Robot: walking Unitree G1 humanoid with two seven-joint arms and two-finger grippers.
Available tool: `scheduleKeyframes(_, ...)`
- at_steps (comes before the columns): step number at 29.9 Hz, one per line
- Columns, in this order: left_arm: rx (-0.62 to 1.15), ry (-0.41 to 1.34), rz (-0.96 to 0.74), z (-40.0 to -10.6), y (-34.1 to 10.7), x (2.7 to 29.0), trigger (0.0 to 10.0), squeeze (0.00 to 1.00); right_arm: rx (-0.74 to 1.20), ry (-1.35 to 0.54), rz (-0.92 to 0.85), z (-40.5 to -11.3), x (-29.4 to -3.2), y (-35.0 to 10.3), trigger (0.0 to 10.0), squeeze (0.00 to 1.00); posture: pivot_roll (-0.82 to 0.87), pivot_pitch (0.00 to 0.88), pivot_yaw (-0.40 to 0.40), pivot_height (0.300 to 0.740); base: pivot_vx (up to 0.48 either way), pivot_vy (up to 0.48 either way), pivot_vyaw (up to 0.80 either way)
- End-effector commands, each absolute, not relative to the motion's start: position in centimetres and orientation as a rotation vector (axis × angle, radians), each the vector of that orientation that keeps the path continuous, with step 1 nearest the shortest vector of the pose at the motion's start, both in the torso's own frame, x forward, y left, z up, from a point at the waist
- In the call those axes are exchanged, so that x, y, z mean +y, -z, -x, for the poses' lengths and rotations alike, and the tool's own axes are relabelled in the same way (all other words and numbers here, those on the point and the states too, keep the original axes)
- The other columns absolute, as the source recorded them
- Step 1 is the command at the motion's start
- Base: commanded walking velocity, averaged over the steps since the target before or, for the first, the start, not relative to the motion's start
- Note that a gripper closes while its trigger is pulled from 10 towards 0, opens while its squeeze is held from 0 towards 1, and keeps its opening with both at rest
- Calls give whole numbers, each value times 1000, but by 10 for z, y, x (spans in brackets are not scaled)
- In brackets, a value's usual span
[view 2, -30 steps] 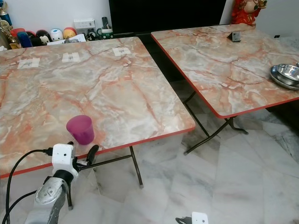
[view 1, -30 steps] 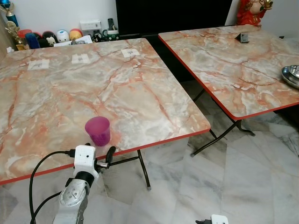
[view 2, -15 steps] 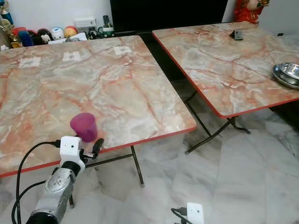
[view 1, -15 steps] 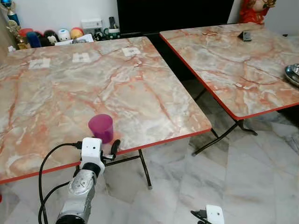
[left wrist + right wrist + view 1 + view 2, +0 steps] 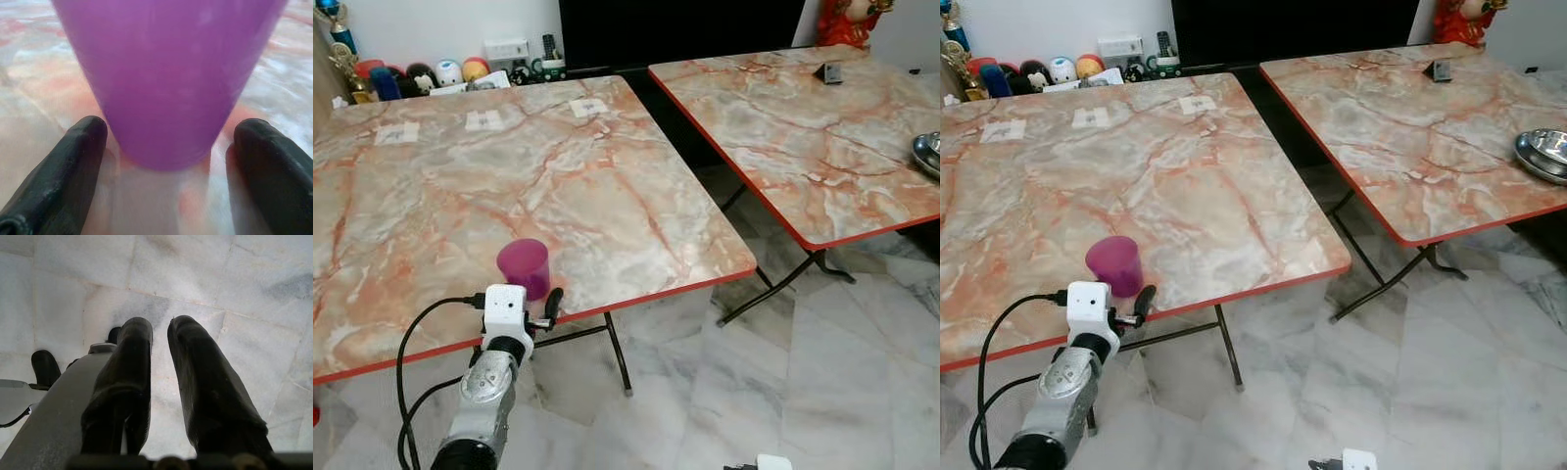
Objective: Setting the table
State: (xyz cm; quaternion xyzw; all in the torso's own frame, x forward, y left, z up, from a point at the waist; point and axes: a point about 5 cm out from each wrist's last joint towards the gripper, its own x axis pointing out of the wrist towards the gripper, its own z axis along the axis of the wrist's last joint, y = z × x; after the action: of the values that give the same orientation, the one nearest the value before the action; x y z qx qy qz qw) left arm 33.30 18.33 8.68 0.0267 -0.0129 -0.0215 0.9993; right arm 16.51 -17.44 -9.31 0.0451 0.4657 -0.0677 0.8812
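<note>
My left gripper (image 5: 166,147) stood spread wide around the purple cup (image 5: 524,267), apparently not touching it, near the left marble table (image 5: 607,186)'s red front edge, while my right gripper (image 5: 159,377) hung nearly closed, empty, over floor tiles (image 5: 822,392).

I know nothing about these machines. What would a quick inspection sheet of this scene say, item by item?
Surface: near marble-pattern table with red edge; second table to its right.
Job's things: purple cup upright near the front edge; steel dishes on the second table.
Clutter: paper labels; small dark object.
Claws: left claw open, fingers flanking the cup base, gaps visible; right claw low over the floor, fingers close together.
Cables: black cable looping from the left wrist.
Surroundings: marble floor; toys by the wall.
</note>
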Motion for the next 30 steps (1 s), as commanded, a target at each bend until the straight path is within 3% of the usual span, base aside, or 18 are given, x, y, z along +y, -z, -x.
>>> scheduleKeyframes(1, -32, 42, -63, -335, -87, 181, 10000, 0, 984, 143, -97, -160, -174, 95, 10000, 0, 40, 101, -13, 740, 0, 0, 0)
scheduleKeyframes(13, -30, 17, -48, -340, -88, 180, 10000, 0, 984, 144, -92, -161, -175, 95, 10000, 0, 35, 106, -15, 740, 0, 0, 0)
scheduleKeyframes(14, -29, 2, -45, -340, -88, 180, 5882, 0, 985, 144, -91, -160, -175, 95, 10000, 0, 35, 107, -15, 740, 0, 0, 0)
scheduleKeyframes(15, -29, -6, -44, -340, -88, 181, 5882, 0, 986, 144, -91, -160, -175, 95, 10000, 0, 35, 108, -16, 740, 0, 0, 0)
scheduleKeyframes(16, -31, -11, -36, -340, -88, 180, 0, 0, 986, 144, -91, -159, -176, 95, 10000, 0, 35, 108, -16, 740, 0, 0, 0)
scheduleKeyframes(30, -45, -16, -11, -341, -88, 176, 0, 0, 981, 137, -87, -164, -172, 94, 10000, 0, 32, 107, -20, 740, 0, 0, 0)
